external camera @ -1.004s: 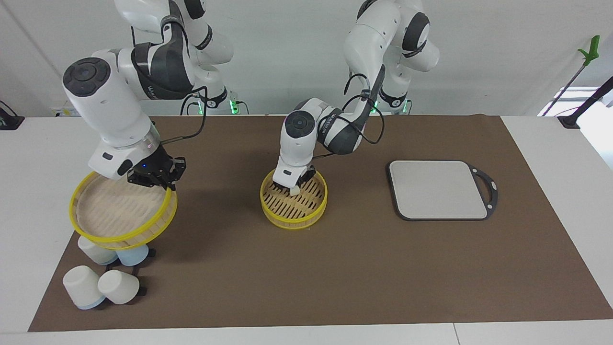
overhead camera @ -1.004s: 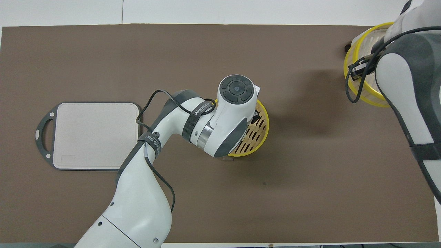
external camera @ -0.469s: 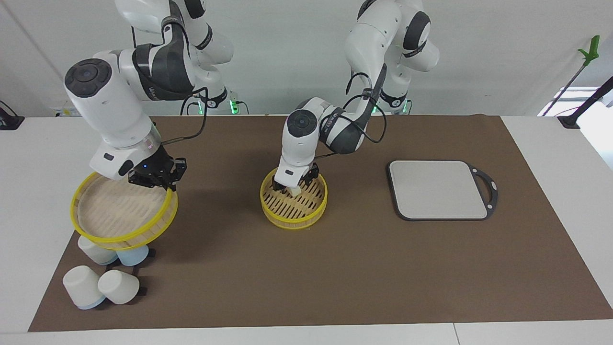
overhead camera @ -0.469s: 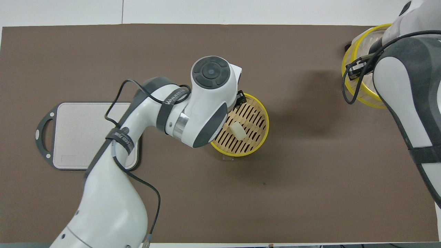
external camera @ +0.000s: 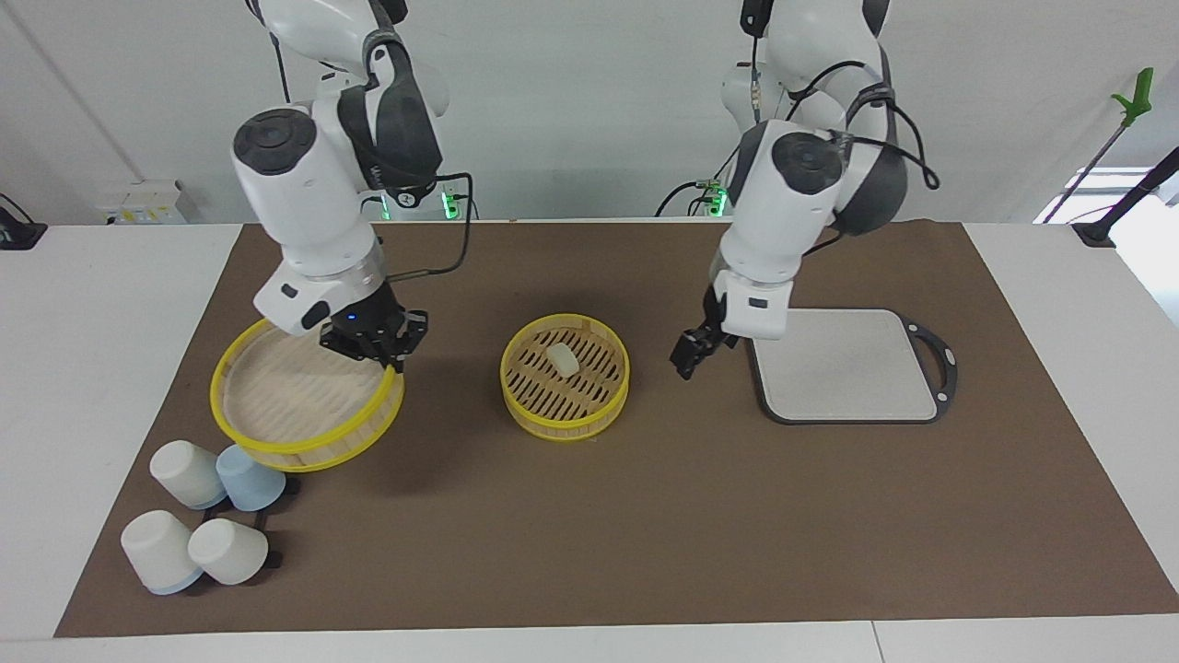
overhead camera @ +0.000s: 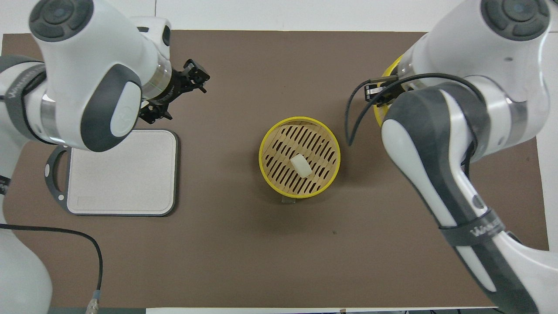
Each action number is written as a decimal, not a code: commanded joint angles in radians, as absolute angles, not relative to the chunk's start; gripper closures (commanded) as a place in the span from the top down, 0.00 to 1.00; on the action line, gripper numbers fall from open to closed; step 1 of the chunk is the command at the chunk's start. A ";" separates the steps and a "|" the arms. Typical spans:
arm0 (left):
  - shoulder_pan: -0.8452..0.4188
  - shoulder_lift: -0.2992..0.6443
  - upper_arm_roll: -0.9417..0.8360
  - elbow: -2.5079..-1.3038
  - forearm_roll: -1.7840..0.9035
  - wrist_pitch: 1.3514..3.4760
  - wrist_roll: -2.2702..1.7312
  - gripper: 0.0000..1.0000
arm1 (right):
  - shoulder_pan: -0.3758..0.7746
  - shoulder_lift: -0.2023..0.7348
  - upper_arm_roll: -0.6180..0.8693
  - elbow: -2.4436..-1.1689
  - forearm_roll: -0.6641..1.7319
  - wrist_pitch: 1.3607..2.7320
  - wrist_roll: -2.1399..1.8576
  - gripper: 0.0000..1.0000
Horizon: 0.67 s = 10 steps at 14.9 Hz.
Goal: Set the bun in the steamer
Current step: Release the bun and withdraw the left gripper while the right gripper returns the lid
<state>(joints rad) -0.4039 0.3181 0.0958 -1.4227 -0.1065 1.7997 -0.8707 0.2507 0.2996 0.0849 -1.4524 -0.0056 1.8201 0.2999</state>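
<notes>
The bun [external camera: 563, 359] lies loose on the slatted floor of the steamer [external camera: 564, 423] at the middle of the mat. It also shows in the overhead view [overhead camera: 301, 165] inside the yellow rim [overhead camera: 260, 157]. My left gripper [external camera: 693, 354] is open and empty in the air, over the mat between the steamer and the grey board; it shows open from above [overhead camera: 176, 95]. My right gripper [external camera: 373, 344] is shut on the rim of the steamer's top tier [external camera: 281, 396] and holds it tilted above the mat, beside the steamer toward the right arm's end.
A grey square board with a black rim [external camera: 843, 364] lies toward the left arm's end, also seen from above [overhead camera: 122, 172]. Several white and pale-blue cups [external camera: 189, 472] lie in a cluster at the right arm's end, farther from the robots than the held tier.
My left gripper let go of the bun, rose out of the steamer and moved toward the grey board. My right gripper carried the top tier closer to the steamer, uncovering the cups.
</notes>
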 commanded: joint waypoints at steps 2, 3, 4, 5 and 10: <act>-0.280 0.236 0.084 -1.457 -0.086 1.763 -0.735 1.00 | 0.411 0.305 0.083 -1.494 0.002 1.896 0.584 0.00; -0.243 0.224 0.083 -1.456 -0.086 1.752 -0.683 1.00 | 0.440 0.314 0.083 -1.497 0.003 1.899 0.645 0.00; -0.220 0.212 0.083 -1.456 -0.086 1.741 -0.634 1.00 | 0.466 0.318 0.083 -1.511 0.027 1.905 0.699 0.00; -0.197 0.207 0.083 -1.454 -0.086 1.732 -0.602 1.00 | 0.485 0.322 0.083 -1.525 0.041 1.930 0.734 0.00; -0.163 0.176 0.084 -1.453 -0.035 1.638 -0.387 1.00 | 0.531 0.374 0.083 -1.549 0.064 2.015 0.854 0.00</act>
